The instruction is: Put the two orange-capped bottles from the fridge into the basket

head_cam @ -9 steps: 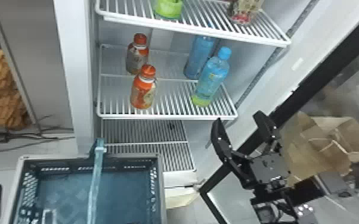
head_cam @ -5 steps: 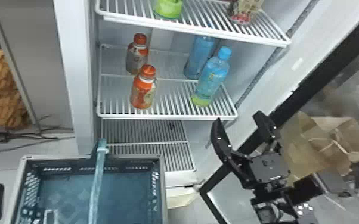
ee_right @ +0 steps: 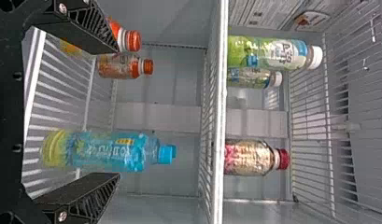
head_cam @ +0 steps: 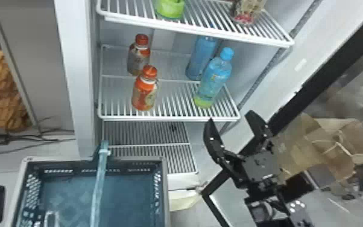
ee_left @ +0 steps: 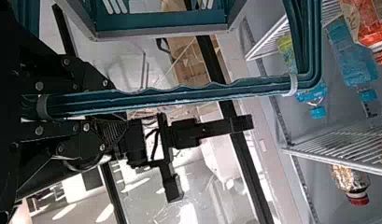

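Two orange-capped bottles standing on fridge shelf. Below it, basket sitting, left hand pinching its handle; right hand hanging spread near shelf's right corner.

The right gripper has swung left, its spread unchanged, after holding its place between the earlier views. The basket and its handle sit slightly farther right.

By the shelf, two bottles are being carried at left, one behind the other, two others at right; the fridge is being fronted by the basket.
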Robot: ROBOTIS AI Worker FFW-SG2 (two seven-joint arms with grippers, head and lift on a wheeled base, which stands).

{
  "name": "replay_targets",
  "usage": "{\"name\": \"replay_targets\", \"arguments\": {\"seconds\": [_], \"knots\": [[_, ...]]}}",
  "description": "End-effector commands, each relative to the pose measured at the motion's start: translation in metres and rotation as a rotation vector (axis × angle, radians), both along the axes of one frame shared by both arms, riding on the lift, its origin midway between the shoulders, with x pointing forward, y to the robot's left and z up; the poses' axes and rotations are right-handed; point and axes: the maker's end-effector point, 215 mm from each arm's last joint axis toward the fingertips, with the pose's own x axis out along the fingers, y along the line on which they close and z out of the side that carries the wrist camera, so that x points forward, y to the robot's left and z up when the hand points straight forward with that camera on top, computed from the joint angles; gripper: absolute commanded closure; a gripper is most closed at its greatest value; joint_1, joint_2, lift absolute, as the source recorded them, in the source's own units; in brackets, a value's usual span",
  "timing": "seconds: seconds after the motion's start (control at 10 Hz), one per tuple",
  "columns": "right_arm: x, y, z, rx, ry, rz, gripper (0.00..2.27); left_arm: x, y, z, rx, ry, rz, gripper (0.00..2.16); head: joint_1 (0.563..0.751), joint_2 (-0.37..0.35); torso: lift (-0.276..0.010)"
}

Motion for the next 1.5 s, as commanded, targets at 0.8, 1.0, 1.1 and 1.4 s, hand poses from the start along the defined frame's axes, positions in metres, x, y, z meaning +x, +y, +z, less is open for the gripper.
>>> {"name": "replay_targets", "arguments": {"seconds": [0.8, 1.0, 1.1, 1.4], "knots": [[0.078, 0.083, -0.059, 0.097, 0.02, 0.25, 0.09, 0.003, 0.0, -0.007, -0.004, 0.016, 0.002, 1.2, 0.695, -0.348, -0.235], [0.092, 0.09, -0.063, 0.113, 0.021, 0.264, 0.09, 0.002, -0.001, -0.007, -0.005, 0.019, 0.0, 1.2, 0.695, -0.311, -0.235], [0.103, 0.097, -0.064, 0.112, 0.022, 0.277, 0.09, 0.003, -0.001, -0.007, -0.007, 0.017, 0.002, 1.2, 0.695, -0.299, -0.235], [0.124, 0.119, -0.061, 0.138, 0.012, 0.32, 0.09, 0.002, -0.001, -0.007, -0.011, 0.023, 0.004, 1.2, 0.695, -0.256, -0.235]]}}
